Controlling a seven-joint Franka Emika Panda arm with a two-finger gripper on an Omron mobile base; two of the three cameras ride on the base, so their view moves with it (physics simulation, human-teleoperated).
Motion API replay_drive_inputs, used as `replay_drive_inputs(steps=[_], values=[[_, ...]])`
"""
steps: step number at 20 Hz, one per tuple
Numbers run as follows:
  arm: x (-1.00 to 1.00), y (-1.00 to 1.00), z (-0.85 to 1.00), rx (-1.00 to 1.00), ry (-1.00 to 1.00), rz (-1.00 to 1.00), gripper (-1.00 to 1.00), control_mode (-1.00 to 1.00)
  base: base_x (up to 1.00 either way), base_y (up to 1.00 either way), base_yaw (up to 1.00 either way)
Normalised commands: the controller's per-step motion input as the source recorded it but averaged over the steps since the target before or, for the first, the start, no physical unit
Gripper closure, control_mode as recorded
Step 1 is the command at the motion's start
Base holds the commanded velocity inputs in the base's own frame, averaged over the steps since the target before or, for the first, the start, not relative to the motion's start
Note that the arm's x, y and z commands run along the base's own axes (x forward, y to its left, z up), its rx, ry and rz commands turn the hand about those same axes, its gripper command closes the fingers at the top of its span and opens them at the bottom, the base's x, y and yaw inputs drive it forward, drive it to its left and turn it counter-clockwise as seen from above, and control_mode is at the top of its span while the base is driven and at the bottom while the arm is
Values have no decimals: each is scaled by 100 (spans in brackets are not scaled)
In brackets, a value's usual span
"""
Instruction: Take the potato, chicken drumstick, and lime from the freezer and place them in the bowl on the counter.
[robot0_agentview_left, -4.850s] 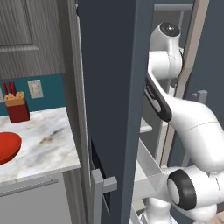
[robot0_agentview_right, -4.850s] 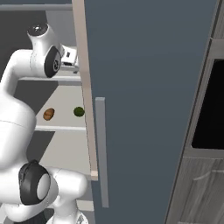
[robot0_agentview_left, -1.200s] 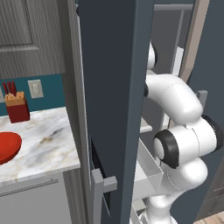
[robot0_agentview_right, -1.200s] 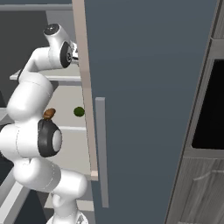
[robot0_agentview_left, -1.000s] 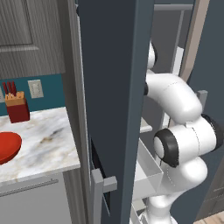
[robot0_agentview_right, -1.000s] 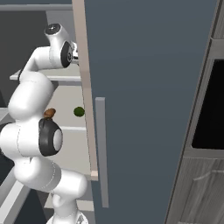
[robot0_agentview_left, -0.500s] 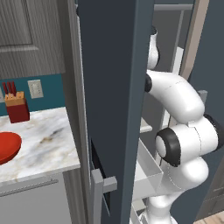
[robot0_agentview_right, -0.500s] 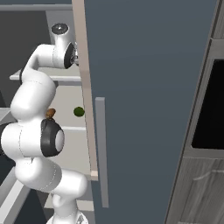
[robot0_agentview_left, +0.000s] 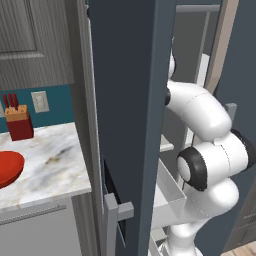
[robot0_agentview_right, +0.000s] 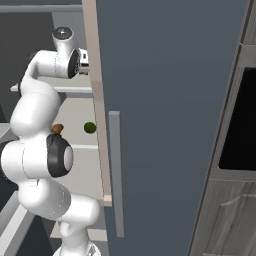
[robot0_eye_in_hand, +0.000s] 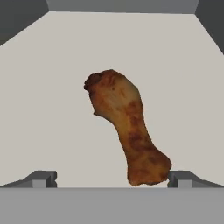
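The chicken drumstick (robot0_eye_in_hand: 124, 131) lies on a pale freezer shelf in the hand view, thick end far, narrow end close to my right fingertip (robot0_eye_in_hand: 183, 178). My gripper (robot0_eye_in_hand: 111, 179) is open right in front of it, not touching it. From the right base view, my wrist (robot0_agentview_right: 70, 62) reaches over the upper shelf behind the freezer door edge (robot0_agentview_right: 95, 100). One shelf lower sit the lime (robot0_agentview_right: 90, 127) and the brown potato (robot0_agentview_right: 57, 129), the latter partly hidden by my arm. The red bowl (robot0_agentview_left: 7, 167) rests on the counter (robot0_agentview_left: 50, 160) at far left.
The open dark freezer door (robot0_agentview_left: 130, 100) stands between the counter and my arm. A red knife block (robot0_agentview_left: 19, 125) stands at the counter's back by a wall socket. A clear door bin (robot0_agentview_left: 167, 192) juts out near my arm's base. A dark oven front (robot0_agentview_right: 240, 115) is at right.
My wrist has risen a little and turned over the upper shelf. The jaws have stayed open. The lime and potato have not moved.
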Motion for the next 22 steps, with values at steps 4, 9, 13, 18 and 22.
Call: replay_drive_inputs(steps=[4, 9, 13, 18, 22], values=[[1, 14, 0, 0, -3, 0, -100, -100, 0, 0, 0], [14, -6, 1, 0, 0, 0, -100, -100, 0, 0, 0], [8, -8, 0, 0, 0, 1, -100, -100, 0, 0, 0], [3, -1, 13, 0, 0, 2, -100, -100, 0, 0, 0], [16, 0, 4, 0, 0, 1, -100, -100, 0, 0, 0]])
